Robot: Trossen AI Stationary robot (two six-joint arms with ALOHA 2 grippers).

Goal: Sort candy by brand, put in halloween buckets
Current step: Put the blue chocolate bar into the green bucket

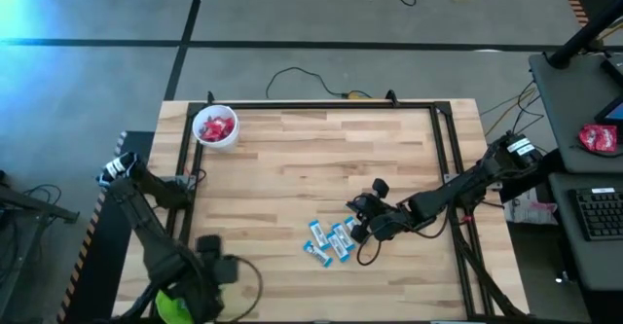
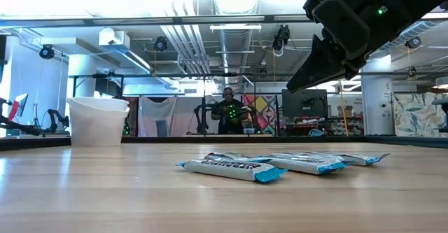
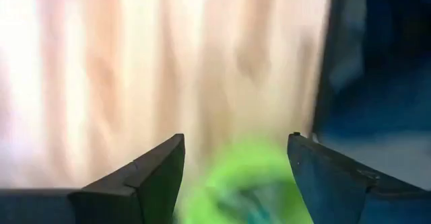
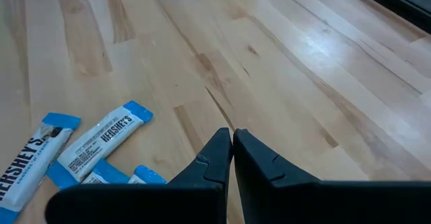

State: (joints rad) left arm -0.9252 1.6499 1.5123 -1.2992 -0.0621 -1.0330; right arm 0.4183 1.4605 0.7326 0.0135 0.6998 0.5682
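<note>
Candy bars (image 1: 331,241), slim and wrapped in light blue and white, lay in a loose cluster on the wooden bench (image 1: 311,168), just beside and below the right tool (image 1: 362,229), whose fingers were pressed together and empty. They looked light, flat and slick, likely best pinched across the narrow middle. The left tool (image 3: 236,167) hung spread and empty directly over the lime green bucket (image 3: 246,183). The white bucket (image 1: 215,127), holding red candy (image 1: 214,126), stood well apart from both tools.

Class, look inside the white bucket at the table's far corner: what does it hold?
The white bucket holds red candy, seen from above. Pieces lower in the pile are covered, so the count is unclear.
</note>
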